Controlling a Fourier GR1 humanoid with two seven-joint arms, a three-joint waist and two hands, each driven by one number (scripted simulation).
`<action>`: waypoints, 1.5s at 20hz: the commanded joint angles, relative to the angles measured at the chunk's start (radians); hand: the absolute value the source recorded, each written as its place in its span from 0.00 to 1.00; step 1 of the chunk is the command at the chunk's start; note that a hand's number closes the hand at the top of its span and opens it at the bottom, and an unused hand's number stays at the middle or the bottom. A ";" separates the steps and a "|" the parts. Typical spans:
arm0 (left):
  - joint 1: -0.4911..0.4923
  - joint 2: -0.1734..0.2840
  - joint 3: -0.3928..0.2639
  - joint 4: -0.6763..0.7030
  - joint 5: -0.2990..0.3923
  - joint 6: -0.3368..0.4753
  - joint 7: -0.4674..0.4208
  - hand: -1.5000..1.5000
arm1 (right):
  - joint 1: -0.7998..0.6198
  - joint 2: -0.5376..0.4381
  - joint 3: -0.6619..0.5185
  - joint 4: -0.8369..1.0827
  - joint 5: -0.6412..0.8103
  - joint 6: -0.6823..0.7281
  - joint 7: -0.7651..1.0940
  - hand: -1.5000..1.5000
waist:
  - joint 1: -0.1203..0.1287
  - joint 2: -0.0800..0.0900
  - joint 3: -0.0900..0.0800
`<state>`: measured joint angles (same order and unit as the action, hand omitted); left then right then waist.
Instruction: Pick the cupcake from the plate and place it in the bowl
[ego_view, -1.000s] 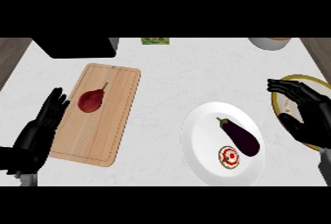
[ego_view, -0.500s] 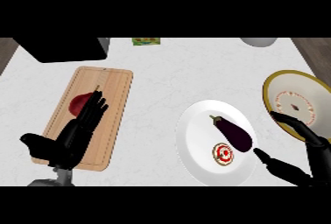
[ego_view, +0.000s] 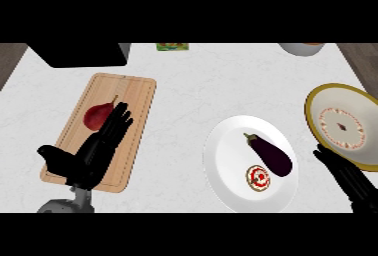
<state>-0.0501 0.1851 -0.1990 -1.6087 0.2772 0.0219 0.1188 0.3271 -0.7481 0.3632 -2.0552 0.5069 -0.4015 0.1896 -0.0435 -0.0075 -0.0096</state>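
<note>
1 cupcake (ego_view: 259, 177) & 1 eggplant (ego_view: 270, 154) on 1 white plate (ego_view: 225, 170), just beside right hand (ego_view: 353, 182) fingers. 1 gold-rimmed bowl (ego_view: 319, 102) past those fingertips. 1 cutting board (ego_view: 136, 100) w/ 1 red fruit (ego_view: 97, 114) under left hand (ego_view: 92, 155) fingers.

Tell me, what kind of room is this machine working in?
Most likely a kitchen: a pale counter holds a wooden cutting board with a red fruit on it, and a white plate with an eggplant and a cupcake.
</note>
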 joint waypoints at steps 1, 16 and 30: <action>-0.013 -0.003 0.010 0.008 0.015 -0.011 0.001 0.50 | 0.067 -0.060 0.046 -0.135 0.176 0.091 0.284 0.00 | 0.005 0.001 -0.002; -0.087 -0.053 -0.022 0.078 -0.024 -0.016 -0.008 0.50 | -0.324 0.268 0.318 -0.191 0.219 0.661 1.137 0.00 | 0.053 0.011 0.006; -0.086 -0.036 0.030 0.077 -0.003 -0.054 0.008 0.50 | -0.451 0.432 0.256 0.073 0.189 0.760 1.126 0.00 | 0.048 0.009 0.008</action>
<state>-0.1117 0.1514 -0.1898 -1.5717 0.2690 -0.0176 0.1362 -0.0544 -0.4006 0.5955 -2.0147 0.6812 0.2462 1.1205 0.0074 0.0011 -0.0011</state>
